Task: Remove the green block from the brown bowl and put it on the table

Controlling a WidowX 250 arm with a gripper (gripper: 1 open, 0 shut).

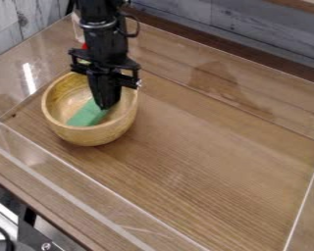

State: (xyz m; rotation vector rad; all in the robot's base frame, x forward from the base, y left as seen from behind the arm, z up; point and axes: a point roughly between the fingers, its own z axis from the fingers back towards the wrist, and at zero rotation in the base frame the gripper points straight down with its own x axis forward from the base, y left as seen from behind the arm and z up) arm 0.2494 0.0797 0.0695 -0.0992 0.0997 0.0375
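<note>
My jaws (pixel 106 101) pointing straight down inside brown bowl (pixel 62 127), pressed together, tips at green block (pixel 87 114); grip on it not clear. Block lies tilted against bowl's inner wall, toward 7 o'clock. Bare table (pixel 212 147) at 3 o'clock suits putting it down.

The gripper (pixel 106 101) reaches down inside the brown bowl (pixel 68 129), and its dark fingers cover the right end of the green block (pixel 85 115); whether they touch or clasp the block cannot be made out. The bowl's far right rim is hidden behind the same fingers. Above the bowl, the arm (pixel 98 29) is cut off by the top edge. The table (pixel 212 147) runs out of view right of the bowl and at the lower corners. A dark object (pixel 5 227) below the bowl is cropped and unidentifiable.
</note>
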